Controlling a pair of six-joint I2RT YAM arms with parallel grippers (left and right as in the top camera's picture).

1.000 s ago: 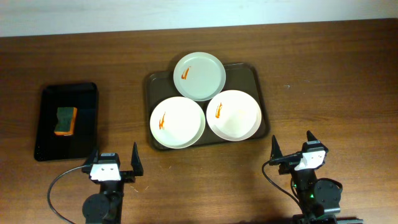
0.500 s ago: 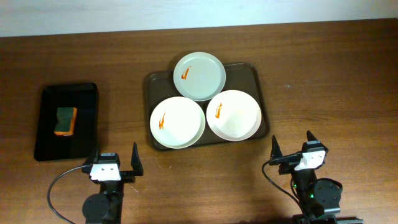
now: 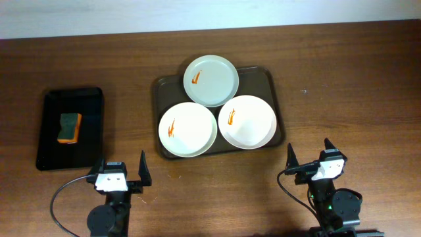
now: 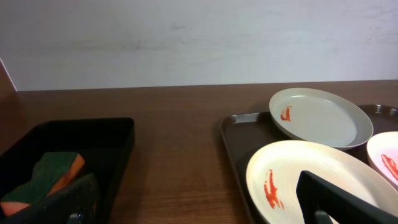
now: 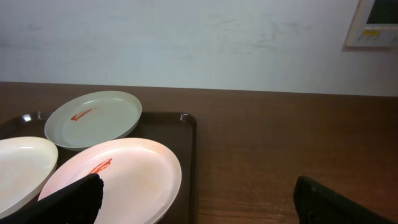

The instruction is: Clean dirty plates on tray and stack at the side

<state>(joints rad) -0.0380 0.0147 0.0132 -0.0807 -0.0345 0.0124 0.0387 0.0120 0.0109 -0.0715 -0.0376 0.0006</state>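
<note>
Three plates lie on the dark brown tray (image 3: pixel 263 78): a pale green plate (image 3: pixel 210 80) at the back, a white plate (image 3: pixel 188 129) front left and a white plate (image 3: pixel 248 122) front right. Each has an orange smear. In the left wrist view the green plate (image 4: pixel 320 116) and left white plate (image 4: pixel 311 183) show; in the right wrist view the green plate (image 5: pixel 93 119) and right white plate (image 5: pixel 115 180) show. My left gripper (image 3: pixel 122 170) is open and empty near the table's front. My right gripper (image 3: pixel 309 158) is open and empty at the front right.
A smaller glossy black tray (image 3: pixel 89 99) at the left holds a green and orange sponge (image 3: pixel 69 128); both show in the left wrist view, the tray (image 4: pixel 118 134) and the sponge (image 4: pixel 46 180). A white wall runs along the table's far edge.
</note>
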